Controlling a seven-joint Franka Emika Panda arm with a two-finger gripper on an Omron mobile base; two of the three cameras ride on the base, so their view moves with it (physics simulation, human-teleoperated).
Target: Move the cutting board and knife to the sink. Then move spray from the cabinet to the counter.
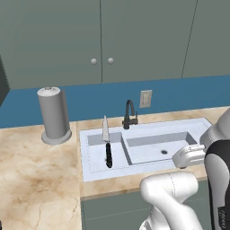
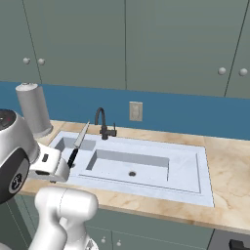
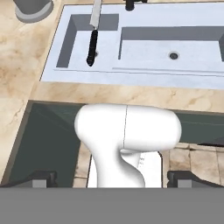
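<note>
The knife [image 1: 107, 143] [image 2: 77, 144] [image 3: 92, 37] lies in the left compartment of the sink [image 1: 134, 169] [image 2: 205, 171] [image 3: 131, 78], black handle toward me and silver blade leaning up on the back wall. My gripper [image 3: 112, 178] hovers in front of the counter [image 1: 31, 179] [image 2: 229, 161] edge, well short of the sink. It is open, fingertips [image 3: 41, 179] far apart, with nothing between them. The cutting board is out of view. The spray is hidden; the upper cabinet [image 1: 101, 40] doors are closed.
A tall grey paper-towel cylinder [image 1: 54, 114] [image 2: 33, 110] stands on the counter left of the sink. A dark faucet [image 1: 129, 114] [image 2: 102, 124] rises behind the basin, with a wall outlet [image 1: 145, 98] beside it. My own white arm crosses the hand view below the counter edge.
</note>
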